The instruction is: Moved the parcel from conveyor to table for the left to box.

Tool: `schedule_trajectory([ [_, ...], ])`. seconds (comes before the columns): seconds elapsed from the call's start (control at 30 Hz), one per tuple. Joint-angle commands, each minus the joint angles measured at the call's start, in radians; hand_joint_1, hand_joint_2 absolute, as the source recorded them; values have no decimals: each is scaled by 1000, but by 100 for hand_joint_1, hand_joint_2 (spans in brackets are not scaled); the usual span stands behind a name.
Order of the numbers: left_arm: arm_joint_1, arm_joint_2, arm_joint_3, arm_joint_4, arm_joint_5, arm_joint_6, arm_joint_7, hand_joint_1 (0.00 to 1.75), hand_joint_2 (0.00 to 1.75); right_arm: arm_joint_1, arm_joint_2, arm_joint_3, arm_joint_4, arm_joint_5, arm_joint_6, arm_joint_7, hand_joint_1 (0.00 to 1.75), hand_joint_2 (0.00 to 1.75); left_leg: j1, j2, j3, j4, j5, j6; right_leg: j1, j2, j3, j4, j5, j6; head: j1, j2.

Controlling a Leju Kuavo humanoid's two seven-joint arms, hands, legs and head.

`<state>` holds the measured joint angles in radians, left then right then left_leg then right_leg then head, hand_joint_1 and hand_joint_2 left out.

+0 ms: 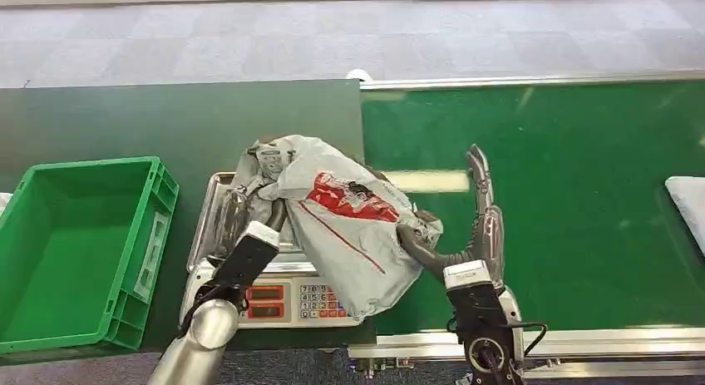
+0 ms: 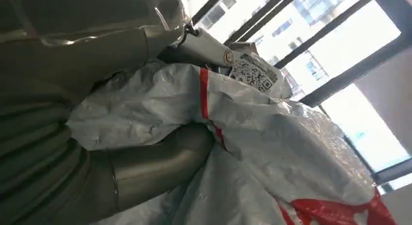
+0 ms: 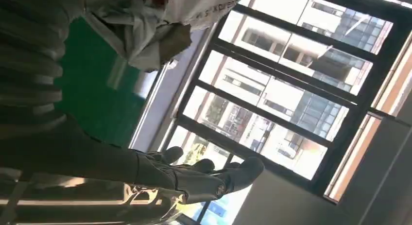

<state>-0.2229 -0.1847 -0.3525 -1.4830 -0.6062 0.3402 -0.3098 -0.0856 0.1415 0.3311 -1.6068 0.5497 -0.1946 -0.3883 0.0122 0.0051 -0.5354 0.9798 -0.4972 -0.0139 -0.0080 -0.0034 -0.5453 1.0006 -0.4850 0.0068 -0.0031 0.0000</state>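
The parcel (image 1: pixel 349 227), a crumpled grey plastic bag with red print and a label, is held up in my left hand above the weighing scale (image 1: pixel 287 300) and the conveyor's edge. My left hand (image 1: pixel 241 214) is at its left side, over the scale's steel pan. In the left wrist view the parcel (image 2: pixel 272 137) is gripped between the thumb (image 2: pixel 155 169) and the fingers. My right hand (image 1: pixel 482 227) stands over the green belt with its fingers stretched out and apart. Its thumb lies against the parcel's crumpled right end (image 3: pixel 145 30).
A green crate (image 1: pixel 162 202) stands empty on the dark table (image 1: pixel 166 119), left of the scale. The green conveyor belt (image 1: pixel 565 202) runs to the right, with another pale parcel (image 1: pixel 690 206) at its right edge. Grey floor lies beyond.
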Motion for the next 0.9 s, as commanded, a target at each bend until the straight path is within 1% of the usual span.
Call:
schedule_trajectory([
  [0.03, 39, 78, 129, -133, -154, 244, 46, 169, 175, 25, -35, -16, 26, -4, -22, -1, 0, 175, 0, 2, 0, -3, 2, 1, 0, 3, -1, -2, 3, -1, 0, 0],
  [0.07, 39, 90, 137, -140, -150, 246, 45, 168, 175, 31, -33, -20, 23, -3, -26, -2, 0, 175, 0, 2, 0, -1, 1, 0, 0, 2, 0, -1, 1, 0, 0, 0],
  [0.1, 41, 82, 191, -121, -255, 287, 127, 168, 175, 37, -33, -22, 18, 0, -29, -2, 0, 175, 0, 2, 0, -2, 1, 1, 0, 3, -1, -2, 2, -1, 0, 0],
  [0.13, 38, 90, 226, -113, -310, 284, 195, 168, 175, 43, -31, -22, 14, 4, -33, 0, 0, 175, 0, 2, 1, -1, 0, 0, 0, 2, 0, -1, 1, -1, 0, 0],
  [0.17, 37, 98, 235, -109, -308, 284, 195, 168, 175, 44, -30, -22, 12, 6, -34, 1, 0, 175, 0, 3, 1, -3, 1, 0, 0, 3, 0, -3, 2, -1, 0, 0],
  [0.2, 34, 94, 284, -92, -366, 260, 281, 166, 175, 50, -26, -24, 6, 14, -36, 11, 0, 175, 0, 2, 1, -2, 1, 0, 0, 2, 0, -2, 1, -1, 0, 0],
  [0.23, 33, 98, 331, -79, -388, 265, 323, 171, 175, 57, -15, -29, -1, 23, -33, 21, 0, 175, 0, 2, 1, -3, 2, 0, 0, 3, 0, -2, 2, -1, 0, 0],
  [0.27, 32, 104, 342, -74, -383, 263, 323, 171, 175, 58, -13, -28, -5, 26, -31, 24, 0, 175, 0, 2, 1, -2, 1, 0, 0, 2, 0, -1, 1, -1, 0, 0],
  [0.3, 33, 101, 383, -67, -380, 257, 344, 175, 175, 59, -6, -29, -10, 34, -23, 38, 0, 175, 0, 2, 1, -2, 1, 0, 0, 3, -1, -1, 2, -1, 0, 0],
  [0.33, 37, 95, 420, -58, -391, 249, 374, 175, 175, 58, -3, -32, -12, 44, -17, 51, 0, 175, 0, 3, 1, -1, 1, 0, 0, 3, -1, -1, 1, -1, 0, 0],
  [0.37, 40, 101, 427, -59, -390, 251, 372, 175, 175, 57, -2, -32, -12, 44, -16, 52, 0, 175, 0, 4, 1, -2, 1, 0, 0, 4, -1, -1, 2, -1, 0, 0],
  [0.4, 43, 93, 459, -49, -392, 248, 378, 175, 175, 54, -2, -37, -9, 48, -16, 56, 0, 175, 0, 3, 1, -2, 1, 0, 0, 4, -1, -1, 1, -1, 0, 0],
  [0.47, 45, 88, 475, -44, -391, 243, 369, 175, 175, 54, -4, -42, -5, 48, -16, 54, 0, 175, 0, 2, 1, -3, 1, 0, 0, 3, 0, -2, 1, 0, 0, 0],
  [0.5, 43, 78, 490, -36, -395, 251, 373, 166, 175, 53, -7, -43, -1, 48, -17, 54, 0, 175, 0, 2, 1, -2, 1, 1, 0, 2, 0, -1, 1, 0, 0, 0],
  [0.53, 37, 69, 501, -27, -396, 255, 372, 171, 175, 52, -16, -41, 7, 48, -22, 50, 0, 175, 0, 2, 1, -1, 1, 0, 0, 2, 0, -1, 1, 0, 0, 0],
  [0.67, 18, 54, 530, -7, -420, 282, 380, 168, 175, 53, -24, -37, 21, 42, -29, 52, 0, 175, 0, 0, 0, -2, 1, 1, 0, 0, 1, -2, 1, 0, 0, 0],
  [0.7, 14, 51, 548, -7, -424, 295, 385, 171, 175, 54, -24, -33, 24, 41, -31, 52, 0, 175, 0, 0, 0, -1, 1, 1, 0, 0, 1, -1, 1, 0, 0, 0],
  [0.73, 19, 52, 565, -15, -424, 303, 389, 169, 175, 53, -22, -28, 23, 42, -32, 52, 0, 175, 0, 0, 1, -1, 1, 0, 0, 0, 1, -1, 0, 0, 0, 0],
  [0.77, 25, 47, 579, -24, -422, 310, 392, 152, 175, 53, -20, -26, 23, 40, -33, 53, 0, 175, 0, 0, 0, -3, 3, 1, 0, 0, 0, -3, 3, 0, 0, 0],
  [0.8, 31, 44, 593, -30, -419, 314, 396, 124, 175, 52, -19, -25, 25, 39, -32, 57, 0, 175, 0, 0, 0, -1, 1, 0, 0, 1, 0, -1, 1, 0, 0, 0],
  [0.83, 38, 41, 610, -34, -414, 315, 403, 105, 175, 50, -19, -23, 27, 38, -29, 61, 0, 175, 0, 0, 0, -2, 2, 0, 0, 1, -1, -2, 2, -1, 0, 0],
  [0.87, 47, 37, 636, -39, -405, 317, 411, 101, 175, 45, -18, -21, 32, 37, -25, 68, 0, 175, 0, 1, 0, -2, 2, 0, 0, 1, 0, -2, 2, -1, 0, 0],
  [0.9, 53, 38, 651, -40, -398, 317, 415, 101, 175, 43, -18, -20, 35, 38, -23, 70, 0, 175, 0, 1, 1, -2, 1, 0, 0, 2, 0, -1, 1, 0, 0, 0],
])
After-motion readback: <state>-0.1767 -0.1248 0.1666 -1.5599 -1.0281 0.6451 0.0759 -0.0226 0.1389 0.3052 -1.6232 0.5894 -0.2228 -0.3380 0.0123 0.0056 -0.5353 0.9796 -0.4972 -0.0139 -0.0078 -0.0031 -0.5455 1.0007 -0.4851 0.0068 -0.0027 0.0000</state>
